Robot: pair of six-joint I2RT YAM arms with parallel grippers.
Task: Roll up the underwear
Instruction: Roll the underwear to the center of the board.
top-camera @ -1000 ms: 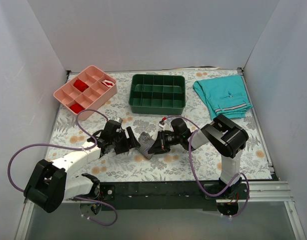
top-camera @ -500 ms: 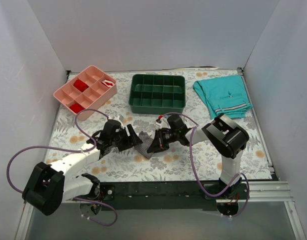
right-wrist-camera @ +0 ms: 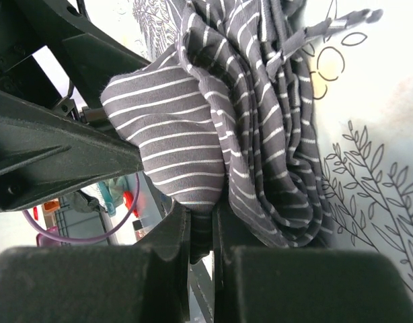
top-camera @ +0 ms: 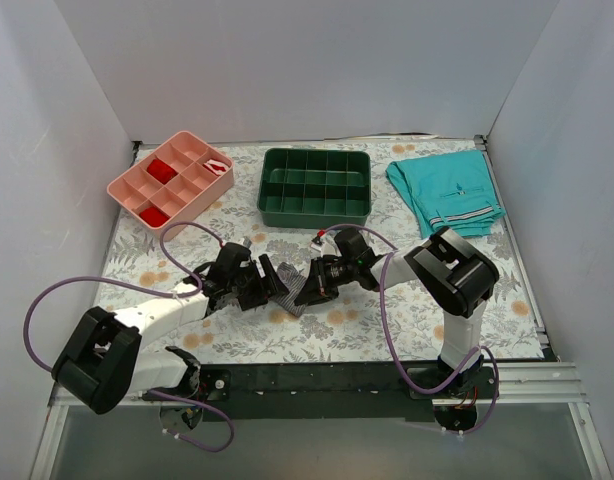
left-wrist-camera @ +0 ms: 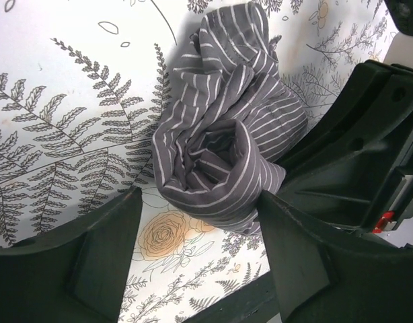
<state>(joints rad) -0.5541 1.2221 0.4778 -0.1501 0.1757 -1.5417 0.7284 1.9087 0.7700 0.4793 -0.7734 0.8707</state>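
Observation:
The underwear (top-camera: 287, 287) is a grey pinstriped bundle on the floral table mat, partly rolled, between my two grippers. In the left wrist view the underwear (left-wrist-camera: 223, 141) shows a rolled end facing the camera, and my left gripper (left-wrist-camera: 196, 232) is open, its fingers on either side of that end. In the right wrist view my right gripper (right-wrist-camera: 201, 229) is shut on a fold of the underwear (right-wrist-camera: 240, 128), its jaws nearly closed with cloth pinched between them. In the top view the left gripper (top-camera: 268, 280) and right gripper (top-camera: 305, 290) nearly meet at the bundle.
A dark green divided tray (top-camera: 316, 187) stands behind the grippers. A pink divided tray (top-camera: 171, 178) with red items stands at the back left. Teal shorts (top-camera: 447, 190) with white stripes lie at the back right. White walls enclose the table.
My left gripper has moved right toward the underwear, closing the gap with the right gripper. The right gripper has stayed shut on the cloth, almost still.

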